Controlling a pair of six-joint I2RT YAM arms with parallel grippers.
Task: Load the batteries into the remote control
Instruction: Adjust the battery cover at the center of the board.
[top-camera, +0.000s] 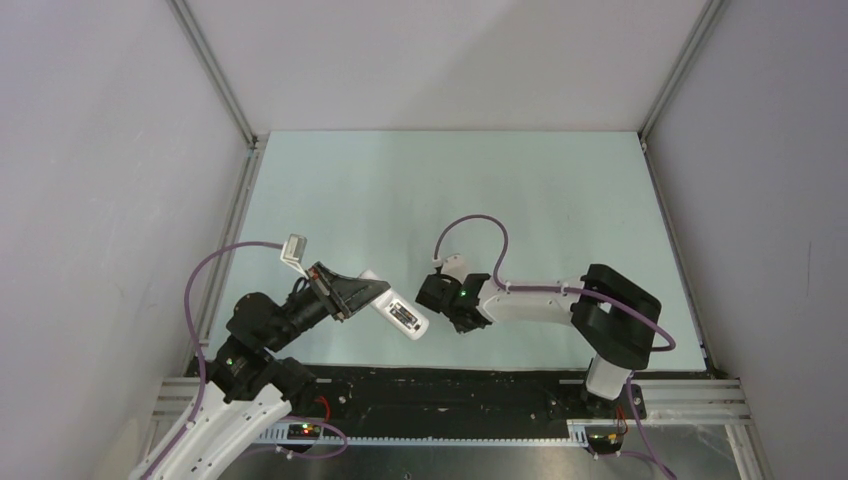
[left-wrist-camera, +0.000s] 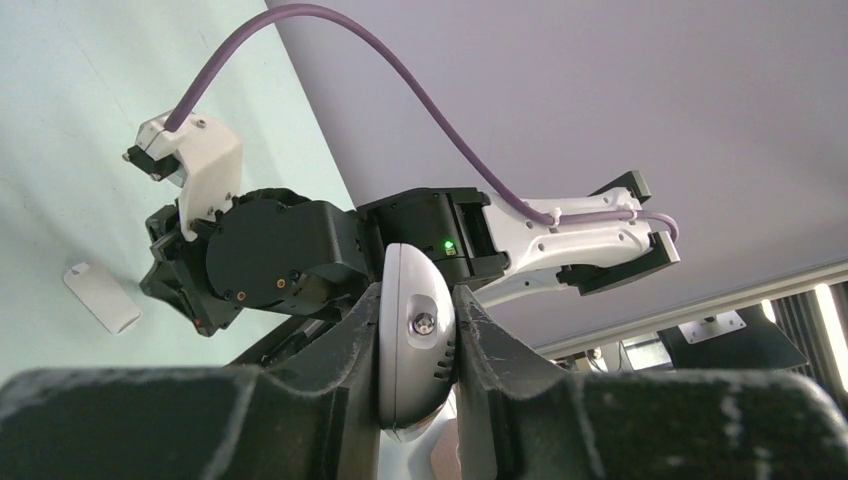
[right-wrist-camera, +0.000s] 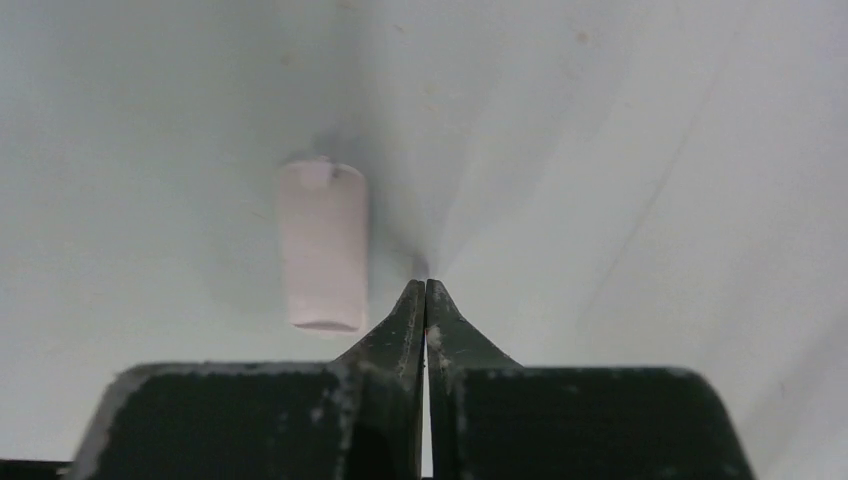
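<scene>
Left wrist: left jaws clamp remote control (left-wrist-camera: 417, 345), body mostly hidden; right jaws touching.

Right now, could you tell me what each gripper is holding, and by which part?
The left gripper clamps the remote by its two sides, near one end. The right gripper is shut, with nothing seen between its tips.

Left arm (top-camera: 225, 395) angled inward and forward from its base, the left gripper (top-camera: 372, 292) clamped on the two sides of the remote control (top-camera: 402, 317); right arm (top-camera: 540, 298) folded leftward across its base, wrist bent downward, the right gripper (right-wrist-camera: 425, 292) with fingertips pressed together.
</scene>
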